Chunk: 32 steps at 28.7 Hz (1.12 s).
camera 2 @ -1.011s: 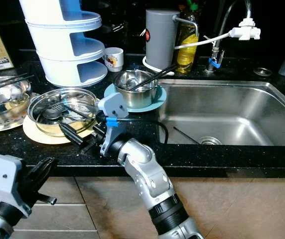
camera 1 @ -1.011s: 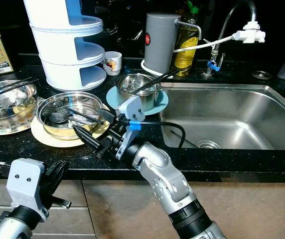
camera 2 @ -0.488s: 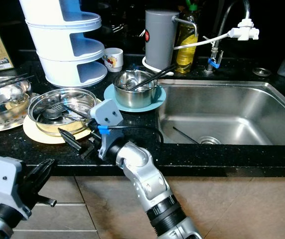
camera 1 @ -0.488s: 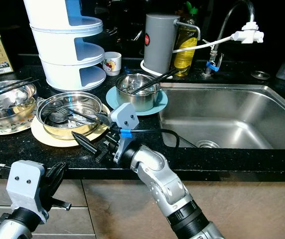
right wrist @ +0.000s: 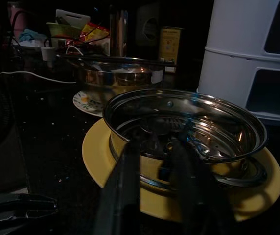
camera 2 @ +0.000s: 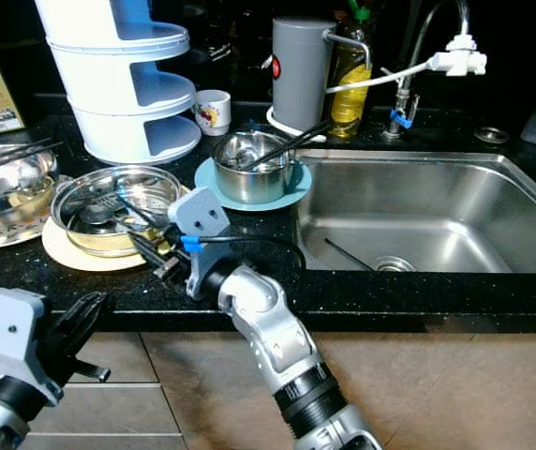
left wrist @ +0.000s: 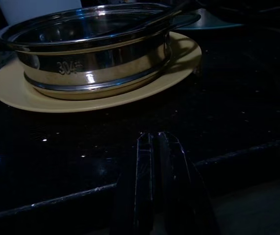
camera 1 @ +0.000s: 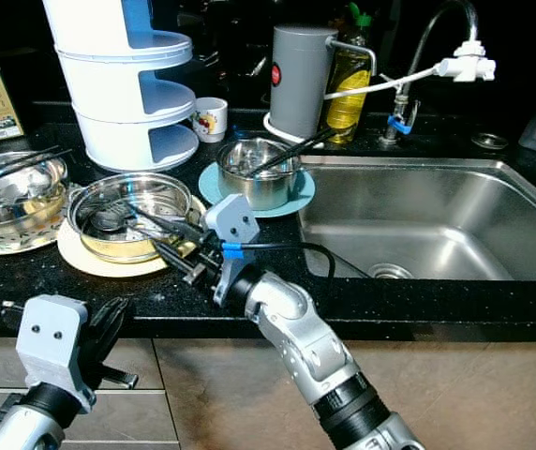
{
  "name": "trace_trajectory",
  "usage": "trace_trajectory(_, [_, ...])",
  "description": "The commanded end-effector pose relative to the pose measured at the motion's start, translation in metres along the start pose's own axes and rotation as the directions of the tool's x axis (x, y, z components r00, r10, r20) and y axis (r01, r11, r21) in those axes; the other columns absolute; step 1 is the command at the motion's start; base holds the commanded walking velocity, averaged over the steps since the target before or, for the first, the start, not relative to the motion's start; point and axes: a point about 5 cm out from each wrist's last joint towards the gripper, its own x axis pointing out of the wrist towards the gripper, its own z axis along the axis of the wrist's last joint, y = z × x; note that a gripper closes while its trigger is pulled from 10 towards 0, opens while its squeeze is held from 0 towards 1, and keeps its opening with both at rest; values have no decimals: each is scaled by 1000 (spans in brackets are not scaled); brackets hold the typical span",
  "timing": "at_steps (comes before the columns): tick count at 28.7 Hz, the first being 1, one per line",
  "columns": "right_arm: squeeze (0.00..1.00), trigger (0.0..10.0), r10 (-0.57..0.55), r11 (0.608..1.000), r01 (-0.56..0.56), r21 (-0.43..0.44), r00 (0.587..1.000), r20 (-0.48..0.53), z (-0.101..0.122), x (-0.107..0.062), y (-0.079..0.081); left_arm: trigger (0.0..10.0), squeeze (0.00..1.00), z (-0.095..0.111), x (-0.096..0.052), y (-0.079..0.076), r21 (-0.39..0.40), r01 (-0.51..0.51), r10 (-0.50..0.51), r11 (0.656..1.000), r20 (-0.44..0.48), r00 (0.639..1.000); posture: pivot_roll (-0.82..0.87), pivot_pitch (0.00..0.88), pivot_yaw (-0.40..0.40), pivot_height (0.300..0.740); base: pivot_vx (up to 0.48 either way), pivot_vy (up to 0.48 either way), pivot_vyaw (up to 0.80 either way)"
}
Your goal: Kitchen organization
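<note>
A wide steel bowl [camera 1: 129,214] with a spoon and other utensils in it sits on a yellow plate [camera 1: 82,259] on the black counter. My right gripper [camera 1: 176,255] is at the bowl's near right rim, open, its fingertips [right wrist: 129,149] level with the bowl's wall [right wrist: 150,166]; I cannot tell whether they touch it. My left gripper [camera 1: 116,323] is at the counter's front edge, its fingers [left wrist: 142,161] shut and empty, pointing at the same bowl [left wrist: 91,58].
A small steel bowl with chopsticks [camera 1: 259,173] sits on a teal plate. At the left is another steel bowl [camera 1: 15,192] on a patterned plate. Behind stand a white tiered rack [camera 1: 127,84], a mug [camera 1: 210,119] and a grey canister [camera 1: 301,80]. The sink [camera 1: 427,225] lies right.
My right gripper has stayed by the wide bowl's rim, and its fingers have narrowed. The left arm has barely moved.
</note>
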Motion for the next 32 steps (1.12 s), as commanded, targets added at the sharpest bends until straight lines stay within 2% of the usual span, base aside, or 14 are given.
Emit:
trace_trajectory(1, [0,1412,5,1000,-5,21,1000,26,3,6,6,10000,0,-3,-1,0,6,0,0,1000,-14,1000,81,150,-49,740,0,0,0])
trace_trajectory(7, [0,1490,-1,1000,0,20,1000,28,4,7,5,10000,0,-3,0,-1,5,2,-2,1000,-12,1000,80,152,-48,740,0,0,0])
trace_trajectory(8, [0,1843,-4,1000,4,20,999,31,5,8,4,10000,0,-2,0,-1,5,3,-3,1000,-9,1000,80,152,-48,740,0,0,0])
trace_trajectory(10, [0,1882,-5,1000,4,20,999,33,5,8,4,10000,0,-2,0,-1,5,3,-3,1000,-7,1000,80,152,-48,740,0,0,0])
trace_trajectory(15, [0,1765,-12,1000,11,27,999,45,8,9,2,10000,0,-1,2,0,5,4,-4,1000,-3,1000,80,150,-48,740,0,0,0])
trace_trajectory(19, [0,1294,-30,999,26,47,997,74,15,11,-1,10000,0,0,3,-1,6,6,-6,1000,4,1000,80,150,-47,740,0,0,0])
trace_trajectory(21, [0,0,-69,994,57,96,989,132,29,11,-10,10000,0,3,5,-1,5,11,-11,1000,12,1000,80,152,-45,740,0,0,0])
trace_trajectory(24, [0,0,-104,987,80,138,977,183,42,9,-19,10000,0,5,6,-2,3,17,-17,1000,20,1000,80,152,-45,740,0,0,0])
trace_trajectory(27, [0,0,-116,985,87,149,973,198,46,8,-23,10000,0,5,7,-2,2,18,-18,1000,22,1000,80,152,-45,740,0,0,0])
trace_trajectory(32, [0,0,-202,964,143,226,942,266,66,-3,-45,10000,0,11,12,-6,-4,38,-38,999,50,998,80,152,-45,740,0,0,0])
